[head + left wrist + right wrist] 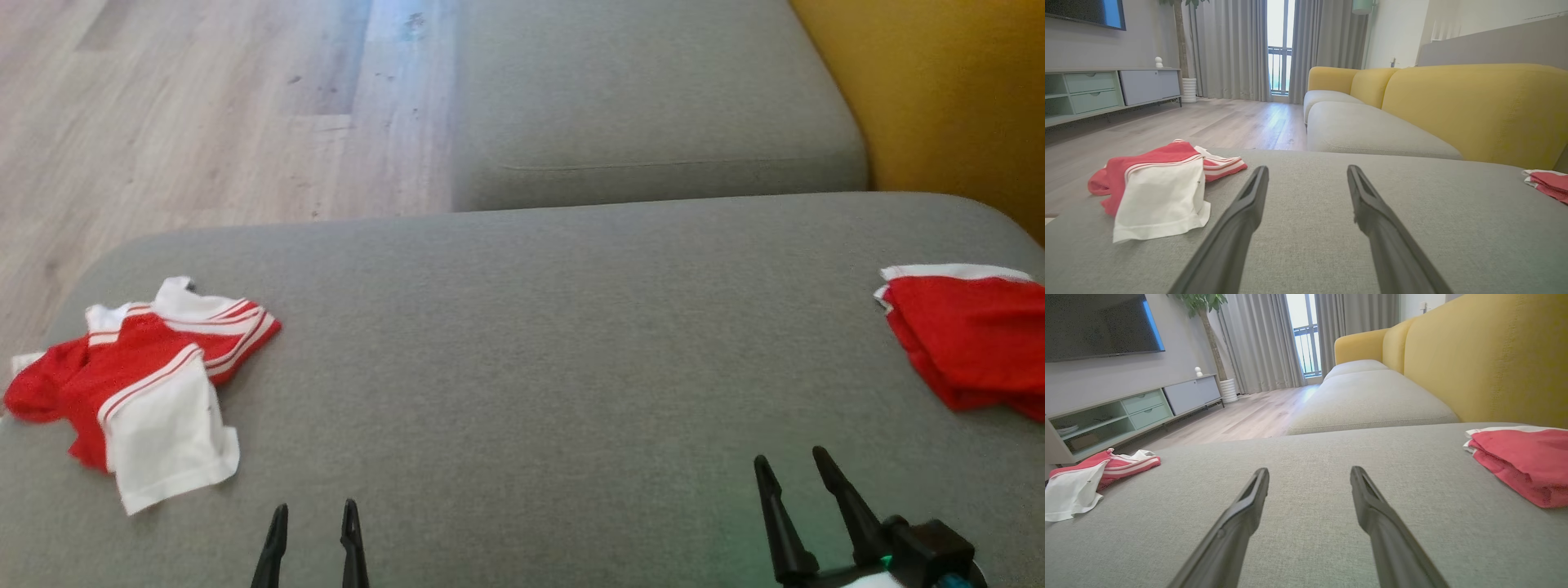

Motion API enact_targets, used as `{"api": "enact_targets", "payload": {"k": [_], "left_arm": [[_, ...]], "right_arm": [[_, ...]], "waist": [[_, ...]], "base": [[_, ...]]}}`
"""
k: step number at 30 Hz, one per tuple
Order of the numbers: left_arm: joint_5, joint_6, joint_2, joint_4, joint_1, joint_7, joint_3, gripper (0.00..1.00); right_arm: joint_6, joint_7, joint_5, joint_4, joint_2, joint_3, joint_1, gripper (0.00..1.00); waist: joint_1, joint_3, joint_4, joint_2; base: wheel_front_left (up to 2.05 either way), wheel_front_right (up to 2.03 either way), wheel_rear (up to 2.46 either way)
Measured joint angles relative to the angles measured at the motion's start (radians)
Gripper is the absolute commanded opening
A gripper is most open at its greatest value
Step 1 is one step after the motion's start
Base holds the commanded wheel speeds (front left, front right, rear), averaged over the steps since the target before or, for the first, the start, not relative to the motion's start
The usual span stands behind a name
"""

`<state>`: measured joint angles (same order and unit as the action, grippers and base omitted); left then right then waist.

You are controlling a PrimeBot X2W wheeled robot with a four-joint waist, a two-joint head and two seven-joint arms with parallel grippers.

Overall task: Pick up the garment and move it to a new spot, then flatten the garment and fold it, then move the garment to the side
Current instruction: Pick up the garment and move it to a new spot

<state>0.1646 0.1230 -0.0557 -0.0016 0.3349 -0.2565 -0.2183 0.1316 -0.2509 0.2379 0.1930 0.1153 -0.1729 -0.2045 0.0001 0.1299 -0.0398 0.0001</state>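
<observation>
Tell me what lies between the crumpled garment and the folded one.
Bare grey cushion runs from crumpled garment to folded garment; the head view shows it.

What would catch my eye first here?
A crumpled red-and-white shirt lies at the left of the grey cushion, and a folded red garment sits at its right edge. At the bottom of the head view, the left hand and right hand hover open and empty. A yellow backrest rises at the upper right.

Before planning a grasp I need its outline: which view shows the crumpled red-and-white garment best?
Head view: the crumpled garment lies whole, from above, on the grey cushion. The left wrist view shows it near but side-on; the right wrist view, far off at the frame's edge.
</observation>
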Motion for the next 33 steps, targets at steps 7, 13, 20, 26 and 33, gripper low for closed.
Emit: {"api": "enact_targets", "payload": {"k": [7,13,20,26,33], "left_arm": [[-0.016,-0.001,0.000,0.007,-0.001,0.000,0.008,1.00],[-0.041,-0.010,-0.001,0.014,0.000,0.000,0.044,1.00],[-0.039,-0.003,-0.001,-0.014,0.001,0.000,0.094,1.00],[-0.013,0.029,-0.001,-0.038,0.001,0.000,0.113,1.00],[-0.053,0.000,-0.006,-0.067,-0.039,0.000,0.144,1.00]], "right_arm": [[0.000,0.000,0.000,0.002,-0.009,-0.009,-0.018,1.00],[0.000,0.000,0.005,0.002,-0.027,-0.025,-0.021,1.00],[0.000,0.000,0.007,0.007,-0.040,-0.065,-0.002,1.00],[0.000,0.000,0.007,0.018,-0.031,-0.088,0.061,1.00],[0.000,0.000,0.008,0.019,0.002,-0.070,0.061,1.00]], "waist": [[0.0000,-0.006,-0.084,0.0000],[0.0000,-0.013,-0.236,0.0000],[-0.0001,-0.030,-0.389,0.0000],[0.0001,-0.080,-0.445,0.0000],[-0.0001,-0.124,-0.467,0.0000]], "base": [[0.00,0.00,0.00],[0.00,0.00,0.00],[0.00,0.00,0.00],[0.00,0.00,0.00],[0.00,0.00,0.00]]}}
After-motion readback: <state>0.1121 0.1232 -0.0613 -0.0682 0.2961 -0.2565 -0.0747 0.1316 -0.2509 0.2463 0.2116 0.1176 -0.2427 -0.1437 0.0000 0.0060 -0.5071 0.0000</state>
